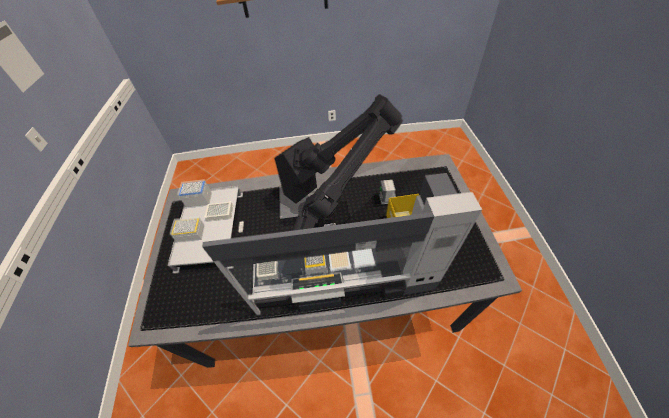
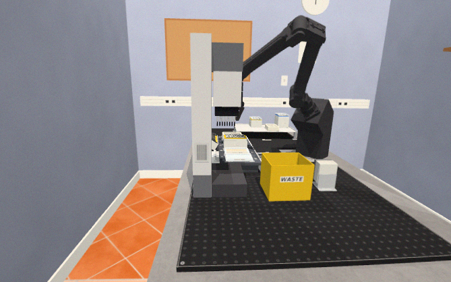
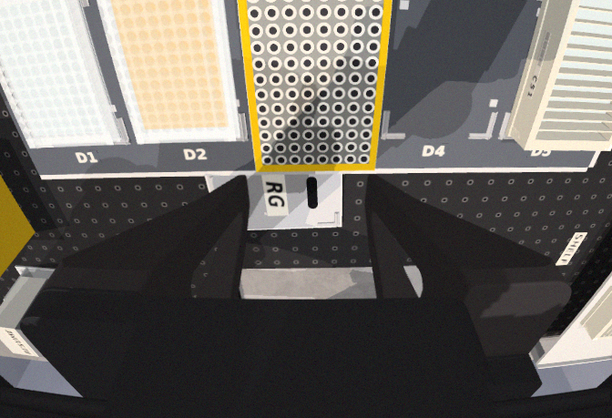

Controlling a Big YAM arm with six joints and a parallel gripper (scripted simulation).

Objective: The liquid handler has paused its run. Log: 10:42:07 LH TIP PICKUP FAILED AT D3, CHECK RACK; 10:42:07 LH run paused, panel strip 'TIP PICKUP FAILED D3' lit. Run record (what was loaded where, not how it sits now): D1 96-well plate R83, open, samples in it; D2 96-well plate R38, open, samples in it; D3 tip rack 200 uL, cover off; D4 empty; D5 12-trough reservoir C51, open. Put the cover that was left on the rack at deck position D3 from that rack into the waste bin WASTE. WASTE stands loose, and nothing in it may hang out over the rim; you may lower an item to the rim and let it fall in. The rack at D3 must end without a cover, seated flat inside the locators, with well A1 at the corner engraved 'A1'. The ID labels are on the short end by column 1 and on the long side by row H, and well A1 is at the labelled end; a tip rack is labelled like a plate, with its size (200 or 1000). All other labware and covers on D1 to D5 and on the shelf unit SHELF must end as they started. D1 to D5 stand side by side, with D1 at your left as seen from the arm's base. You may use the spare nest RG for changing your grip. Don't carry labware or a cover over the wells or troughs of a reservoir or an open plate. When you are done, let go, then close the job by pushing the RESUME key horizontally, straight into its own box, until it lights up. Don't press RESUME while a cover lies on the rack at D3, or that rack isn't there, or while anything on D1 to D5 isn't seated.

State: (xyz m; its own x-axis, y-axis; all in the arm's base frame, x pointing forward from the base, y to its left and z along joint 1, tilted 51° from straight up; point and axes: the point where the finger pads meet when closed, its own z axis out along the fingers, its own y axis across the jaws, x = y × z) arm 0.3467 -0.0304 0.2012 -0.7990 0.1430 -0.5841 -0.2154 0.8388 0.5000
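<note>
We are at the start of the job. The see-through plastic cover (image 3: 313, 72) still lies on the yellow tip rack (image 3: 388, 57) at D3, right in front of the jaw tips. Our black gripper (image 3: 307, 181) has its jaws half way in, one by each near corner of the cover. We cannot tell if they pinch it yet. The yellow box-shaped waste bin (image 2: 286, 175) waits far off to the jaws' left. Lifting, dropping and pushing RESUME are left.
</note>
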